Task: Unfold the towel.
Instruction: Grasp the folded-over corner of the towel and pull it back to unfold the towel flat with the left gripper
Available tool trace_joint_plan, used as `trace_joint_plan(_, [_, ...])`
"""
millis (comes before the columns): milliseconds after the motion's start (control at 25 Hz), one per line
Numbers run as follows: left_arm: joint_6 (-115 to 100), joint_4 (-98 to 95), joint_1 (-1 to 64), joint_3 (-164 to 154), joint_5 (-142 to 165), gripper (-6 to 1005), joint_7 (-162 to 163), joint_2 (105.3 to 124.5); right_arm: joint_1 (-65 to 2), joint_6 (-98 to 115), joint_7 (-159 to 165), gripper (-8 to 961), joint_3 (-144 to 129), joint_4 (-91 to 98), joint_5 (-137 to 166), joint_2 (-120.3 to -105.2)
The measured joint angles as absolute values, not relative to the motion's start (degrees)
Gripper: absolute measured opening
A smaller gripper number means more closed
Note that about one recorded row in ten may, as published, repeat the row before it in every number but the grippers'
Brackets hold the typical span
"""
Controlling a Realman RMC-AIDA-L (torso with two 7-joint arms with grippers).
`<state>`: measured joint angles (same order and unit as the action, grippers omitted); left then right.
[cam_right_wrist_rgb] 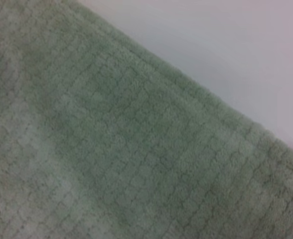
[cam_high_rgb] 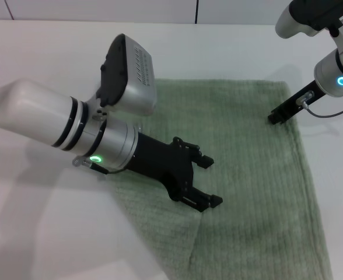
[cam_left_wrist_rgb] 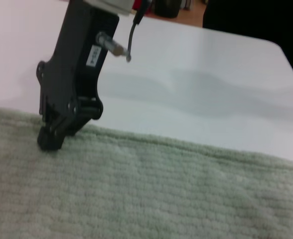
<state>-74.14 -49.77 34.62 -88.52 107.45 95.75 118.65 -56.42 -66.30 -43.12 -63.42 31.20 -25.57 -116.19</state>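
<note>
The sage-green towel (cam_high_rgb: 247, 175) lies spread flat on the white table, with a diagonal crease near its front left part. My left gripper (cam_high_rgb: 213, 181) is open and empty, low over the towel's left-middle area. My right gripper (cam_high_rgb: 275, 118) stands at the towel's far right edge with its fingers together. Its tips press into the cloth there, and it shows the same way in the left wrist view (cam_left_wrist_rgb: 49, 142). The right wrist view shows the towel's ribbed surface (cam_right_wrist_rgb: 126, 149) and its hemmed edge, close up.
The white table (cam_high_rgb: 230, 52) surrounds the towel on all sides that show. A dark area (cam_left_wrist_rgb: 256, 20) lies beyond the table's far edge in the left wrist view. A cable (cam_high_rgb: 335, 111) hangs from my right wrist.
</note>
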Motion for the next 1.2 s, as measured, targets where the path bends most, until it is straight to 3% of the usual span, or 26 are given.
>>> trace_joint_plan(1200, [-72.6, -47.7, 36.9, -91.0, 113.1, 694, 99.5, 118.65, -56.4, -66.4, -43.1, 19, -63.5, 31.1, -25.6, -116.19])
